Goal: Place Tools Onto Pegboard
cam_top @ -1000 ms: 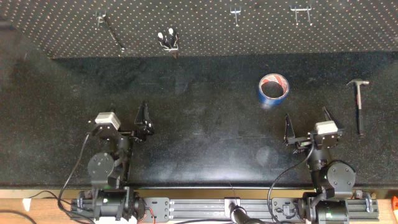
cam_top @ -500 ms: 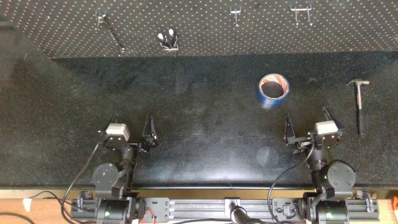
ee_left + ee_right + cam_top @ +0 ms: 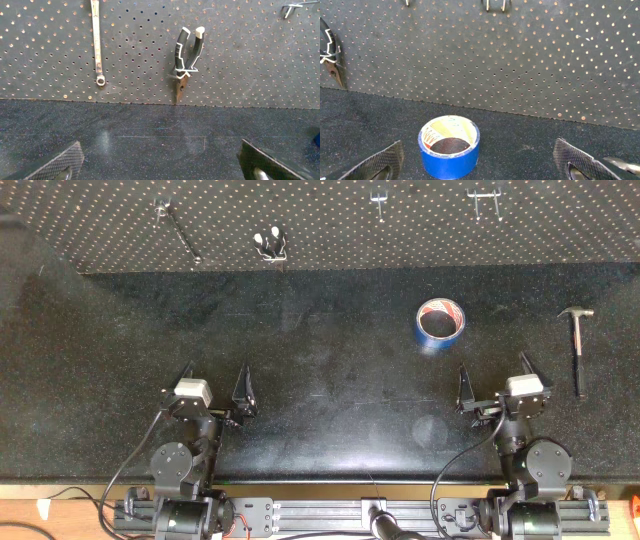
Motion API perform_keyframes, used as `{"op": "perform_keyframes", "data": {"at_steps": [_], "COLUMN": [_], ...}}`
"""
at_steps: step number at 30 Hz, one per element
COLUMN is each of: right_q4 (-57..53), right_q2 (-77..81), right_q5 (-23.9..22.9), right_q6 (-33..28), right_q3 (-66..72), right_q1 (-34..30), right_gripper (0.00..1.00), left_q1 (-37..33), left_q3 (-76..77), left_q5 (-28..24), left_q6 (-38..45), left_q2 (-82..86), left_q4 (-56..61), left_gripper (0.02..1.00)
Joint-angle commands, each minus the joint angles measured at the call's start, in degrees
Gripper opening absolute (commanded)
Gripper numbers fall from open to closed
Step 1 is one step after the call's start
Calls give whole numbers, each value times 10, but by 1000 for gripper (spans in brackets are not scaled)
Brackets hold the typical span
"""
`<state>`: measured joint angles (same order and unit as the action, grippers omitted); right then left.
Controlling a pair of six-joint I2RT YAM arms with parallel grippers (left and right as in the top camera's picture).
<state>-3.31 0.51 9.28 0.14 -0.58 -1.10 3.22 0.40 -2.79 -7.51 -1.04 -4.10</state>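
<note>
My left gripper (image 3: 215,385) and right gripper (image 3: 493,380) sit near me, fingers wide apart and empty, ready to grab. Farther out, the blue tape (image 3: 440,323) and hammer (image 3: 577,350) lie on the table (image 3: 320,370). Farthest, pliers (image 3: 187,55) and wrench (image 3: 96,40) hang on the pegboard (image 3: 330,225); empty hooks (image 3: 483,200) wait for the rest.

legible text: none | tape roll (image 3: 449,161): red and yellow print on the pale inner core, too small to read | wrench (image 3: 96,40): shank too small to read | pliers (image 3: 187,52): handles show no readable mark | hammer (image 3: 577,350): too small to tell | pegboard (image 3: 250,60): nothing readable
</note>
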Motion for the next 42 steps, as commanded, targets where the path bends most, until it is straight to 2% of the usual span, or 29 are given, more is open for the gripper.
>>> {"op": "perform_keyframes", "data": {"at_steps": [1, 5, 6, 8, 11, 14, 17, 23, 26, 29, 30, 32, 37, 39, 42], "right_q4": [24, 25, 24, 24, -30, -192, -287, -266, -259, -256, -255, -253, -225, -132, 6], "right_q2": [134, 406, 467, 574, 705, 834, 901, 947, 947, 947, 946, 922, 703, 645, 687], "right_q5": [-12, 57, 64, 64, 22, -41, -98, -98, -100, -100, -100, -97, -100, -126, -132], "right_q6": [208, 215, 227, 192, 191, 191, 197, 127, 80, 74, 75, 77, 77, 76, 62], "right_q3": [-45, -206, -238, -290, -381, -508, -584, -588, -588, -588, -588, -588, -588, -588, -588], "right_q1": [4, 60, 83, 131, 183, 189, 189, 192, 194, 194, 194, 201, 255, 287, 311], "right_gripper": [974, 976, 972, 974, 974, 974, 974, 978, 597, 242, 77, 73, 75, 75, 75], "left_q1": [3, 3, 3, 3, 3, 3, 3, 3, 3, 3, 3, 3, 3, 3, 3], "left_q3": [-1, -1, -1, -1, -1, -1, -1, -1, -1, -1, -1, -1, -1, -1, -1], "left_q5": [6, 6, 6, 6, 6, 6, 6, 6, 6, 6, 6, 6, 6, 6, 6], "left_q6": [7, 7, 7, 7, 7, 7, 7, 7, 7, 7, 7, 7, 7, 7, 7], "left_q2": [9, 9, 9, 9, 9, 9, 8, 9, 9, 9, 9, 9, 9, 9, 9], "left_q4": [-5, -5, -5, -5, -5, -5, -5, -5, -5, -5, -5, -5, -5, -5, -5], "left_gripper": [996, 996, 996, 996, 996, 996, 996, 996, 996, 996, 996, 996, 996, 996, 996]}}
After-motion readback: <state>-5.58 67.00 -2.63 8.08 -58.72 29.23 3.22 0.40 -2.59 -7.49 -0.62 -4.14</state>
